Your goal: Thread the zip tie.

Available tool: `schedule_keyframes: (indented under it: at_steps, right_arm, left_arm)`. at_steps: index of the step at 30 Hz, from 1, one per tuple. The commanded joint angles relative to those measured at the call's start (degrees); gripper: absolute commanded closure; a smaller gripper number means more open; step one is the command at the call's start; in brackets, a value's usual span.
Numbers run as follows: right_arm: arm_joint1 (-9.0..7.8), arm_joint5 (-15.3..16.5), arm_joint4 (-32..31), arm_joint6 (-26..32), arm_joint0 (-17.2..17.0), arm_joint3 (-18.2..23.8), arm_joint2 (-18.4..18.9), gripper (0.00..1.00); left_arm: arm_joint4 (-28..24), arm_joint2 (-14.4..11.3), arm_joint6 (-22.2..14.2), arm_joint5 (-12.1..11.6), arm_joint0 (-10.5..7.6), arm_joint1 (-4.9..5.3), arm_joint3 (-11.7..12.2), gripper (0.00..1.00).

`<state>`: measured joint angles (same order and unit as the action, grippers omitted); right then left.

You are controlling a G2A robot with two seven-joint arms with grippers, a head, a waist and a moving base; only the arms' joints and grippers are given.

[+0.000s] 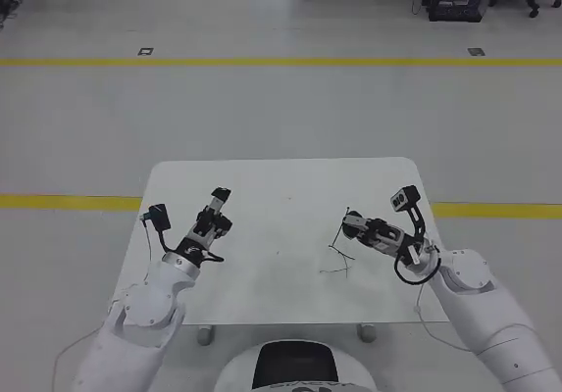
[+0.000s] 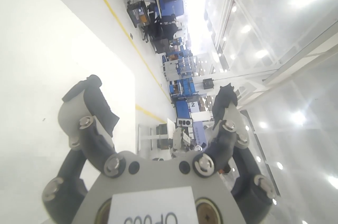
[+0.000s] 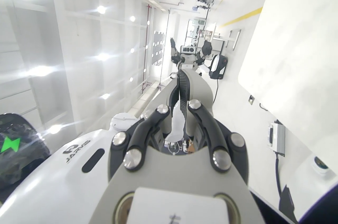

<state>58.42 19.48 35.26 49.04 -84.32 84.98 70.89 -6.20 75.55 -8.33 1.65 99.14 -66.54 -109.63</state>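
1. The right gripper [image 1: 348,221] sits over the right half of the desk [image 1: 281,181]. Its fingers [image 3: 182,82] are clenched pad to pad, and from the top view they look to be pinching the zip tie [image 1: 337,233].
2. Zip tie: a thin dark strip hanging from the right fingertips toward the desk, with its long axis steep and the lower end angled back toward the robot. There are thin dark traces on the desk below it; I can't tell tie from shadow there.
3. The left gripper [image 1: 214,214] is over the left half, well apart from the tie. Its fingers [image 2: 89,103] are released and spread wide, with nothing between them.
4. Key relation: the tie lies to the right of the left fingers, across the bare middle of the desk. The right arm has it, so the free left arm would have to close that gap and take the loose end.
5. Head and tail ends can't be told apart; the tie is too thin.
6. Materials: the tie looks like slim springy plastic, likely to flop when held at one point. The pads are dark ribbed rubber on grey metal links. The desk is smooth matte white with rounded corners.
7. Judgement: early in the task, no loop formed yet.
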Motion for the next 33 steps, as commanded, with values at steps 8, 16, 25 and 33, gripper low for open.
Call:
schedule_keyframes:
  at_steps: [8, 16, 25, 33]
  right_arm:
    - [2.56, 0.0, 0.7, -3.0, -1.2, -3.9, 0.1, 1.0]
    - [2.56, 0.0, 0.7, -3.0, -1.2, -3.9, 0.1, 1.0]
    - [3.71, 0.0, -2.1, -8.7, -1.9, -2.1, -1.4, 1.0]
    - [5.87, 0.0, 0.4, -7.5, -3.5, -2.9, -0.8, 1.0]
  left_arm:
    - [4.7, -12.0, 1.2, 2.8, -6.93, -1.6, 4.4, 0.0]
    - [4.7, -12.0, 1.2, 2.8, -6.93, -1.6, 4.4, 0.0]
    - [4.5, -16.4, 1.9, 2.1, -9.33, -2.48, 6.6, 0.0]
    - [4.2, -22.6, 7.7, 1.1, -14.1, -4.42, 11.3, 0.0]
